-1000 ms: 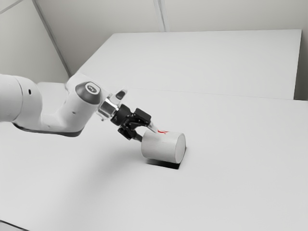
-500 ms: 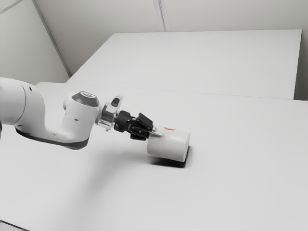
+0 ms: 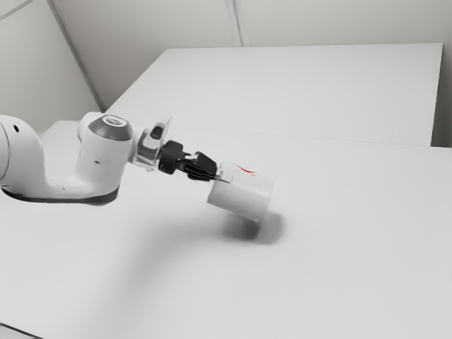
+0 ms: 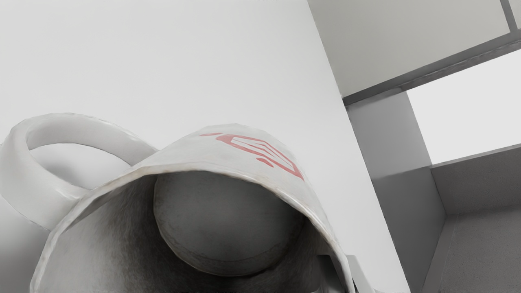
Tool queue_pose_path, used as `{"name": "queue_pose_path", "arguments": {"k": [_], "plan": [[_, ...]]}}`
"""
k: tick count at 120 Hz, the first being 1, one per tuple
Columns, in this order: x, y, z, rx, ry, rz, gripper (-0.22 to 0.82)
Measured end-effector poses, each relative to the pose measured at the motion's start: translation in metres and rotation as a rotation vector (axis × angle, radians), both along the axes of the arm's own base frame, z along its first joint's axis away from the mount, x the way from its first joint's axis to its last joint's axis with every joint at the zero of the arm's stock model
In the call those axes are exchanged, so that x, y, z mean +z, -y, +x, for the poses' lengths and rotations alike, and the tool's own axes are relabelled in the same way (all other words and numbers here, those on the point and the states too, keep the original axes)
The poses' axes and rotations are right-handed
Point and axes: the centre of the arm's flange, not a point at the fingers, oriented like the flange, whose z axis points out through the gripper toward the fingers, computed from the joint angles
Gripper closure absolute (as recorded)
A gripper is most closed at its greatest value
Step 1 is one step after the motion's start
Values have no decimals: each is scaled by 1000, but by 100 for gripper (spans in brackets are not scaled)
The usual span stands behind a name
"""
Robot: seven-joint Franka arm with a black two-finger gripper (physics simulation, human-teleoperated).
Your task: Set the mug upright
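My gripper (image 3: 220, 175) is shut on the mug (image 3: 244, 195) at its open end, and the mug hangs above the table with its shadow beneath. It is tilted, its base toward the exterior view's right and lower than its mouth. In the wrist view the gripper (image 4: 344, 272) pinches the wall near the rim, one finger inside and one outside. There the white mug (image 4: 195, 152) has its mouth facing the camera, a red mark on its side and the handle (image 4: 36, 195) away from the fingers.
The white table (image 3: 346, 261) extends around and below the mug. Behind it in the exterior view stands a large pale panel (image 3: 296, 92). A dark edge crosses the lower left corner.
The mug was lying on its side on the table; it has risen off it, and its base has tipped downward. My gripper has closed on its wall and moved up.
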Motion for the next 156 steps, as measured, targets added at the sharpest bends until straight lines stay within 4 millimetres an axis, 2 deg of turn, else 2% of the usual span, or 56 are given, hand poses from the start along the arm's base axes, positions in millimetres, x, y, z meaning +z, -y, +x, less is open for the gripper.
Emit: {"name": "queue_pose_path", "arguments": {"k": [11, 23, 39, 65, 73, 83, 103, 156], "plan": [[32, 0, -3, -60, 54, 100, 78], [59, -11, -4, -132, 69, 257, 78], [78, -25, -14, -197, 27, 493, 78], [102, -30, -40, -196, -69, 812, 78], [97, -31, -52, -167, -95, 878, 78], [81, -32, -62, -121, -117, 935, 78], [52, -38, -69, -19, -132, 992, 78], [3, -39, -54, 163, -145, 979, 78]]}}
